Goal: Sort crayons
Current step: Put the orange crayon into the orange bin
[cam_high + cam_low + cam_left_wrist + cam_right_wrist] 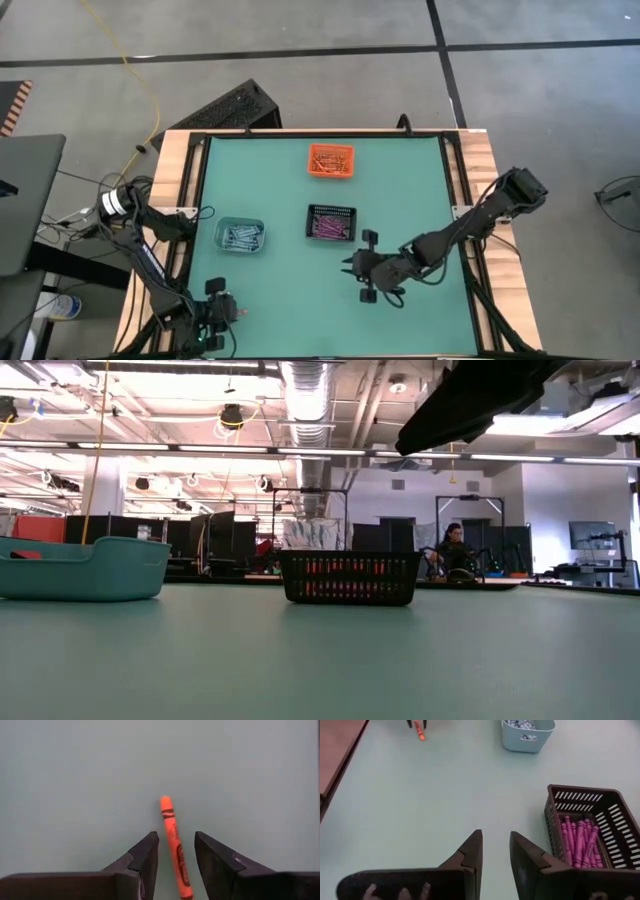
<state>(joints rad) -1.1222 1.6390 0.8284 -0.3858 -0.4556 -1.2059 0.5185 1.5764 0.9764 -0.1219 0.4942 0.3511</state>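
Three bins (330,160) – green table (280,300)

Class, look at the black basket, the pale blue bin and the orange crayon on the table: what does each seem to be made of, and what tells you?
Black basket: likely moulded plastic, matt; its walls are slotted.
Pale blue bin: probably plastic, smooth, with rounded corners.
Orange crayon: apparently wax under a printed paper wrapper; its bare tip shows.

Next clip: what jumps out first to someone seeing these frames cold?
The lone orange crayon lying on the green table near its front left corner, between the open fingers of the left pincer. Then three bins mid-table: the orange bin at the back, the black basket of pink-purple crayons, and the pale blue bin. The right pincer hovers empty beside the black basket.
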